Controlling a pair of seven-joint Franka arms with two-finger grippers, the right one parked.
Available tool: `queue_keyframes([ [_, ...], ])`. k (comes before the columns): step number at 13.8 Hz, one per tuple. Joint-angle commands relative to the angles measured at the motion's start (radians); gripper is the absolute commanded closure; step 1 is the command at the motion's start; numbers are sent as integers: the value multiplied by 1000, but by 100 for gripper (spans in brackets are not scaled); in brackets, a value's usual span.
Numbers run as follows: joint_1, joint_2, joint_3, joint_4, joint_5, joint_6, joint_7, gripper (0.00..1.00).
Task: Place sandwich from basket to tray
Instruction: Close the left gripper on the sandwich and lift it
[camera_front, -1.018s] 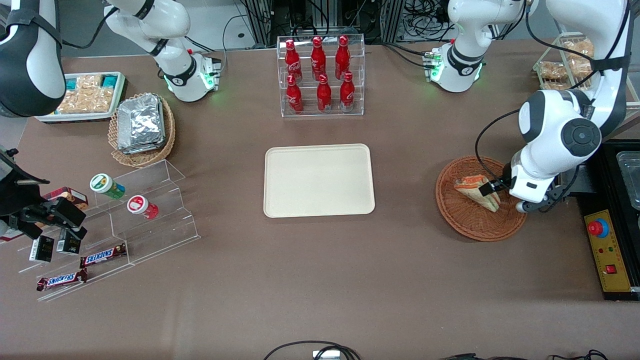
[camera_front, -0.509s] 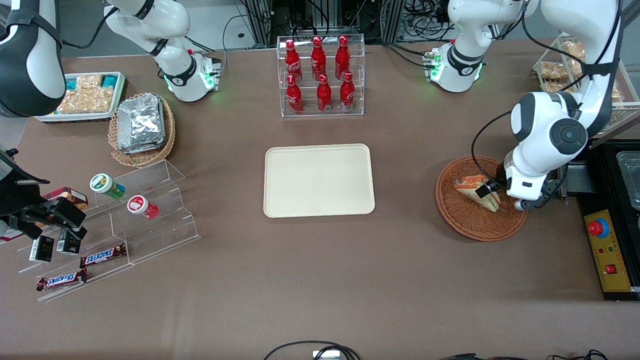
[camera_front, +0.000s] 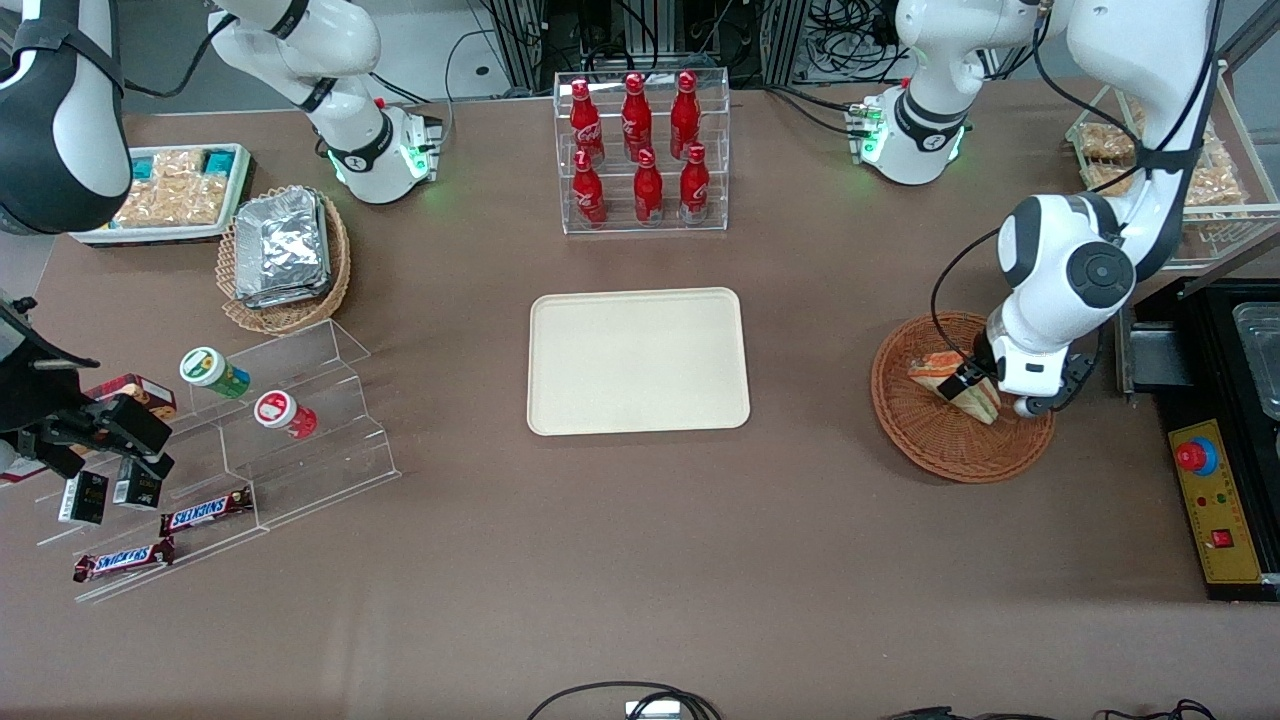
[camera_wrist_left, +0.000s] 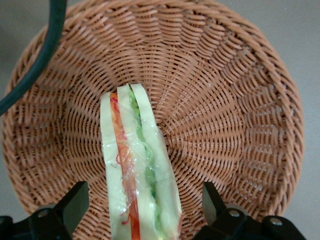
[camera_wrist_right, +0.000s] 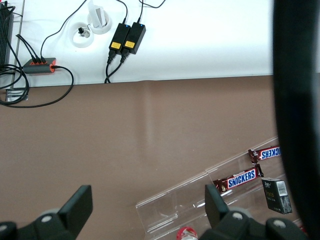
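Since a second ago, the left arm's elbow and wrist have swung toward the middle of the front view, while the gripper (camera_front: 968, 384) stays low over the basket (camera_front: 925, 440). Its fingers (camera_wrist_left: 75, 205) stand wide apart, one on each side of the sandwich (camera_wrist_left: 137, 170) without touching it. Lying on its side in the basket, at the right of the front view, the sandwich shows its orange, red and green layers under clear wrap. At the centre of that view the tray (camera_front: 638, 361) lies bare on the brown table (camera_front: 640, 560), well apart from the basket.
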Motion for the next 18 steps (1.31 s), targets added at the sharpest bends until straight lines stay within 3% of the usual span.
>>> queue_keyframes([
  [1, -5, 15, 1, -35, 15, 64, -35, 0],
  [2, -5, 27, 1, -35, 13, 68, -41, 1],
  [3, -5, 36, 1, -35, 15, 79, -55, 15],
  [5, -5, 44, 1, -35, 15, 88, -66, 75],
  [6, -5, 42, 1, -35, 15, 87, -65, 100],
  [10, -3, -4, 1, -29, 15, 53, -49, 100],
  [14, -5, -123, -9, 75, 46, -244, 85, 100],
  [18, -3, -120, -102, 289, 46, -505, 219, 100],
])
